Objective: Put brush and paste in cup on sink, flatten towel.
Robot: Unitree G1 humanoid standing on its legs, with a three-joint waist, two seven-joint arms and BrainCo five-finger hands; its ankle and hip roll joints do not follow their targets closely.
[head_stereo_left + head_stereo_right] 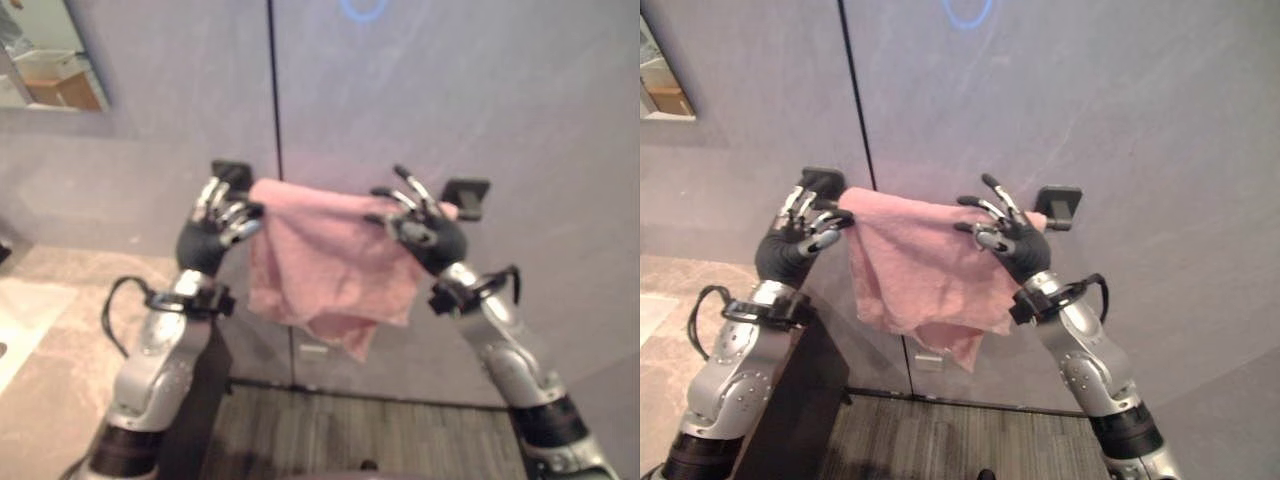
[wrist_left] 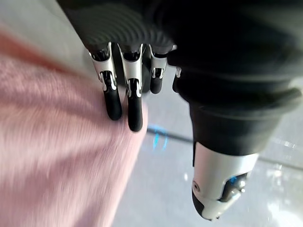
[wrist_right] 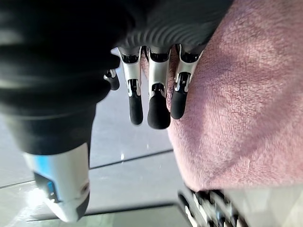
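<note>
A pink towel hangs bunched and uneven over a rail on the grey wall, between two black brackets. My left hand is raised at the towel's left top corner, its fingers relaxed beside the cloth with the thumb held apart, gripping nothing. My right hand is up at the towel's right top corner. Its fingers are spread straight and lie along the cloth without curling round it.
A mirror hangs on the wall at the upper left. A beige stone counter with a pale basin edge lies at the lower left. Below the towel is grey plank floor.
</note>
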